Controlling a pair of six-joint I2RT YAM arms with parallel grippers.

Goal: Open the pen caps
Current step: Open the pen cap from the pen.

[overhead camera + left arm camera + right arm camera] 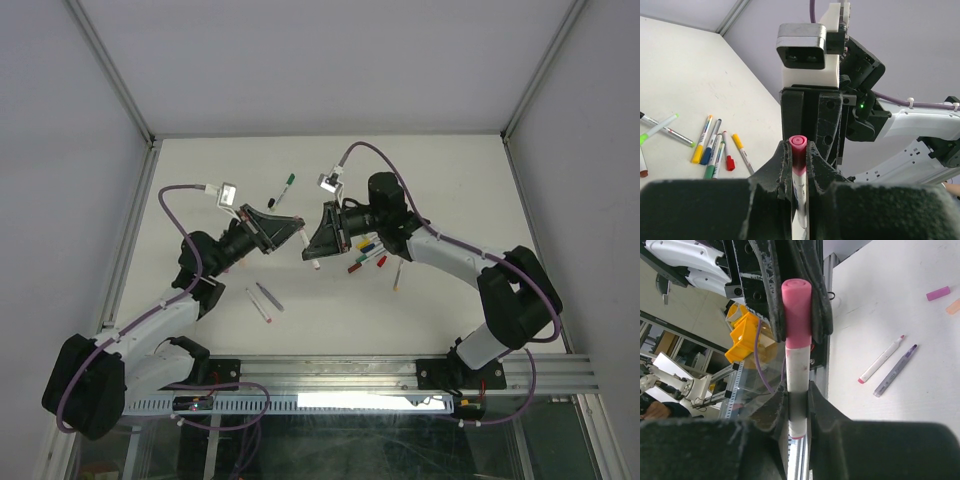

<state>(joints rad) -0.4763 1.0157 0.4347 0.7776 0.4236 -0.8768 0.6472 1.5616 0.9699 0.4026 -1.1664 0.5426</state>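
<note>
In the overhead view the two arms meet tip to tip above the middle of the table (450, 180), with one pen (796, 367) carried between them, off the surface.

On the left of that meeting point, the left gripper (799, 162) is clamped on the pink cap (796, 315) of the pen. In its own camera, at the centre of the frame, the cap's round end pokes just past the two fingers (784, 167), and the white barrel runs down from there toward the bottom edge. The cap sits on the barrel with no gap to be seen.

On the right, the right gripper (798, 407) is closed on the same pen's barrel, lower down near its other pink end, at the bottom centre of its camera's frame. The pen stands upright in both wrist frames.

More pens lie on the table in the overhead view:
- A pair of pens (262, 300) lies side by side at lower centre-left.
- A green-ended pen (283, 187) lies above the grippers.
- A cluster of pens (368, 255) with yellow, blue, green and red ends lies just right of the right gripper.
- An orange-tipped pen (398, 275) lies at the cluster's right.

At the upper right of the right wrist frame a loose pink cap (938, 293) lies on the table, with an orange cap (954, 306) near it at the edge.
</note>
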